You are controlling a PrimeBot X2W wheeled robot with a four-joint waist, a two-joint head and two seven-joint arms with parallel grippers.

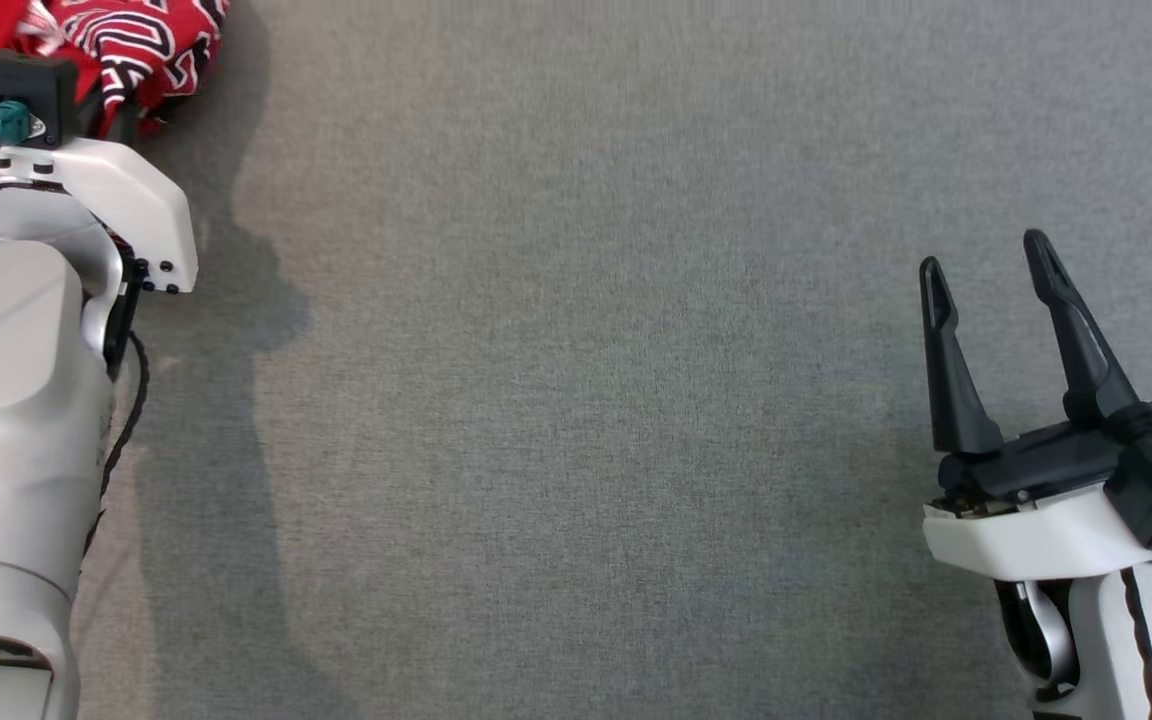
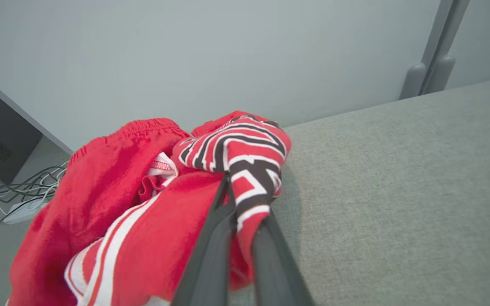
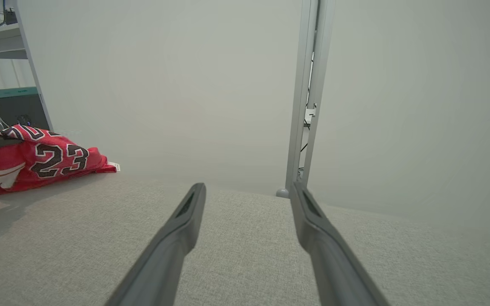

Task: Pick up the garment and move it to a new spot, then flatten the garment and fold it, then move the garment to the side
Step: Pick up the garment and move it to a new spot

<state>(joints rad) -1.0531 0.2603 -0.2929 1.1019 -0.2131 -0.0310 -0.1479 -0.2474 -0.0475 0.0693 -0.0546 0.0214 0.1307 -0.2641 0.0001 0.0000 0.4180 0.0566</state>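
gripping a red jersey [image 2: 121, 178] fold in the left hand [image 2: 245, 204] at the bench [image 1: 586, 400] edge; holding the right hand [image 1: 984, 252] open, with bare bench ahead of it.

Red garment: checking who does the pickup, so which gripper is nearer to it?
Left. The left gripper is shut on a fold of the red garment; the right gripper hangs open over bare grey fabric, far to its right.

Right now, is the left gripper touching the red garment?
Touching. In the left wrist view, the left gripper is shut on a striped fold of the garment, and the cloth is pinched between its jaws.
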